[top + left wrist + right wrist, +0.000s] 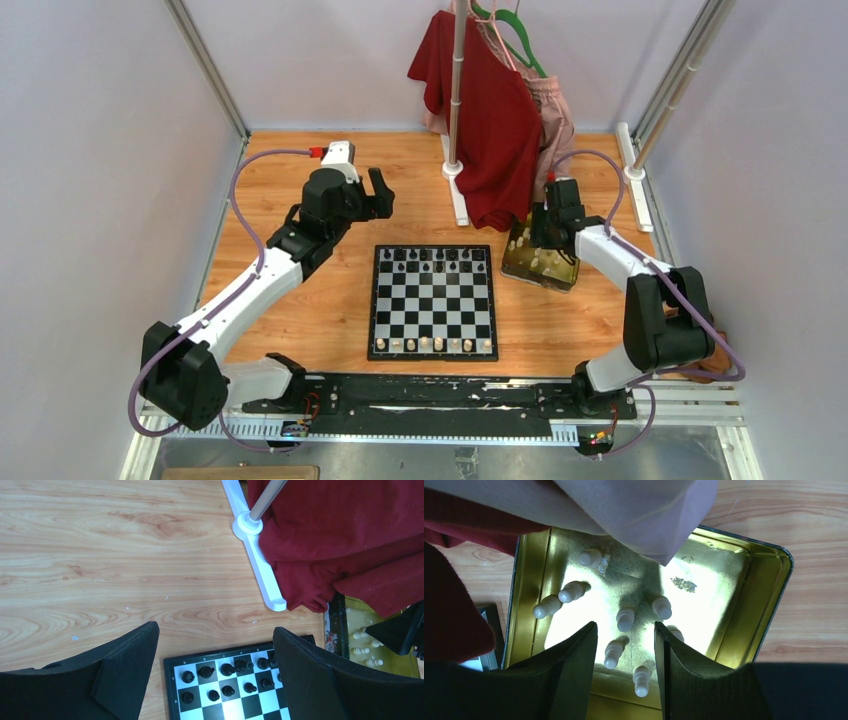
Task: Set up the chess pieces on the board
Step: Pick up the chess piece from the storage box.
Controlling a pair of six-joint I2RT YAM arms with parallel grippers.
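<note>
Chess pieces crowd the tin; right pincer, open and empty above them, may topple neighbours on closing. Left pincer also open, empty.

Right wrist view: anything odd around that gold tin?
Yes: pale pink cloth droops over the shiny gold square tin, covering one end beside the cream chess pieces; a dark red garment hangs at its edge.

Board mostly off-view below; tin's far rim seemingly under cloth
</note>
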